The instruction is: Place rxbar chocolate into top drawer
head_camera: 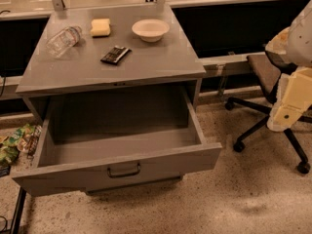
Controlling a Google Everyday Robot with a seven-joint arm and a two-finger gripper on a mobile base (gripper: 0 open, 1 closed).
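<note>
The gripper (287,108) hangs at the far right edge of the view, a pale cream block below the arm's white casing, raised over the floor and in front of a dark office chair (265,72); whether it is spread or pressed together cannot be told from here, and nothing is seen held in it; it stands well apart from the cabinet, off to the right of the tabletop (161,57) and somewhat above the level of the open drawer; the rxbar chocolate (115,54) lies far to the gripper's left, flat on the grey tabletop a little left of its middle, turned at a slant, touching nothing else; beyond the bar a yellow sponge (101,27) sits toward the back, a white bowl (150,29) stands upright to the sponge's right, and a clear plastic bottle (64,39) lies on its side near the left rear corner; below the tabletop the top drawer (170,162) is pulled well out toward the camera, its dark bar handle (124,170) centred on the front panel, its grey inside open to view; on the speckled floor at the far left lie some green snack packets (14,140).
</note>
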